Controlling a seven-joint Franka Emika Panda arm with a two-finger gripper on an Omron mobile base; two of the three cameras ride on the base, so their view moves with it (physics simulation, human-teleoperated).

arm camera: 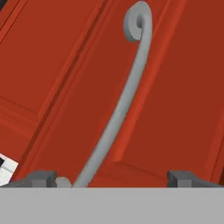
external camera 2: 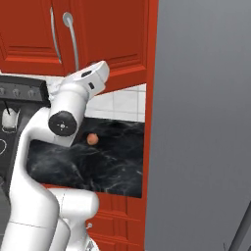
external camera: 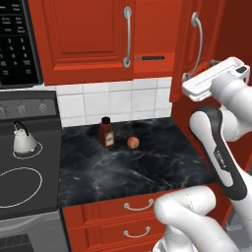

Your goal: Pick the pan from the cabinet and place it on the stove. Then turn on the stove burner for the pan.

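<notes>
The cabinet (external camera: pixel 83 39) hangs over the counter, its right door (external camera: pixel 206 29) swung partly outward. In the gap between the doors lies a thin black handle (external camera: pixel 150 57), the pan's; the pan's body is hidden inside. My gripper (external camera: pixel 189 84) is up at the right door, by the lower end of its silver bar handle (external camera: pixel 198 44). In the hand view the gripper (arm camera: pixel 113 179) is open, and the bar handle (arm camera: pixel 120 109) runs down between the fingertips, close to the left fingertip (arm camera: pixel 41 178). The stove (external camera: pixel 24 182) is at the far left, its knobs (external camera: pixel 22 109) along the back.
A white kettle (external camera: pixel 23 140) stands on the stove's back ring, below a black microwave (external camera: pixel 17 44). A brown bottle (external camera: pixel 106 132) and a peach-coloured fruit (external camera: pixel 133 142) sit on the dark counter (external camera: pixel 147 167). Red drawers (external camera: pixel 138 206) run beneath. A tall grey panel (external camera 2: pixel 201 122) stands on the right.
</notes>
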